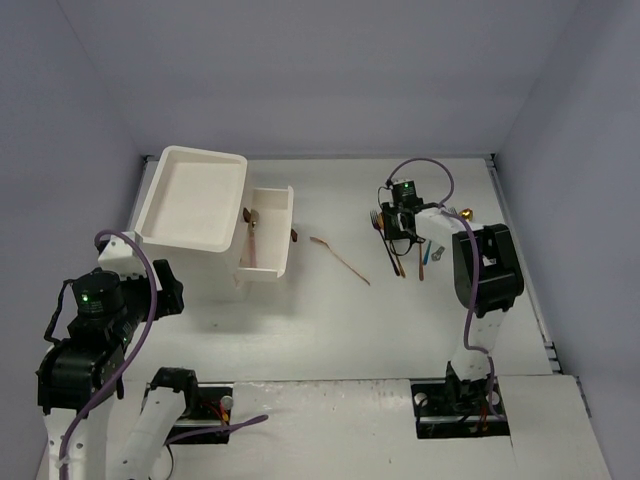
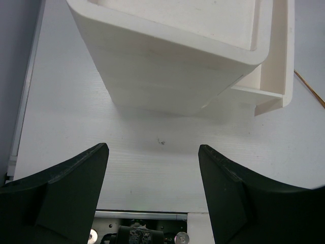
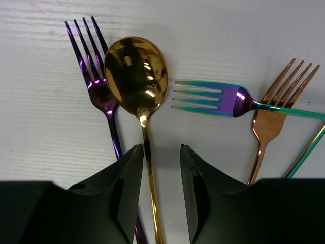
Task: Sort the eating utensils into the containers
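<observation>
In the right wrist view my right gripper is low over the table with its jaws narrowly apart, straddling the handle of a gold spoon. The handle runs close along the left finger. A purple fork lies just left of the spoon, a rainbow fork and a rose-gold fork to its right. From above, that gripper is over the utensil cluster. The white drawer unit has one drawer pulled out, with a gold spoon inside. My left gripper is open and empty, near the unit.
A rose-gold utensil lies alone on the table between the drawer and the cluster. A teal handle crosses at the right of the right wrist view. Grey walls enclose the table on three sides.
</observation>
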Controlling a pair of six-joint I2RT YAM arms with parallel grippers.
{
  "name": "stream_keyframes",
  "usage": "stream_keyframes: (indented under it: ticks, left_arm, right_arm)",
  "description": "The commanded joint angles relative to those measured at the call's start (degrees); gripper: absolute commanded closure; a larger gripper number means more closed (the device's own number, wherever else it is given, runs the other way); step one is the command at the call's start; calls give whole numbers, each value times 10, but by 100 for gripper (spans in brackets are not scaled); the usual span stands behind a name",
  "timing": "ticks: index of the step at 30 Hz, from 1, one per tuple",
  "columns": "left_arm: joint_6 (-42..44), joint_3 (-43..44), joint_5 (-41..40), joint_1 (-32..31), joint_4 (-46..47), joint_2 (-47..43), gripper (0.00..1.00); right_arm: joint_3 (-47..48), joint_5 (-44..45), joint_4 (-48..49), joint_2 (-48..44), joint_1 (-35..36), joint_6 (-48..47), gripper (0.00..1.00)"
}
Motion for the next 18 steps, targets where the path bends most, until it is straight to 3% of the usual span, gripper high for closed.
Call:
stream_keyframes:
  ticks: [1,9,18]
  left_arm:
    - [-7,18,-2,-3,18,17,31]
    - [-6,19,-1,-4,18,19,31]
    - [-6,18,0,-3,18,22,31]
  right_arm:
    - [21,-4,3,14,-4,-6,70]
    - [11,13,4,7,-10,-9,99]
    - [24,-9,-27,-151,2,15,100]
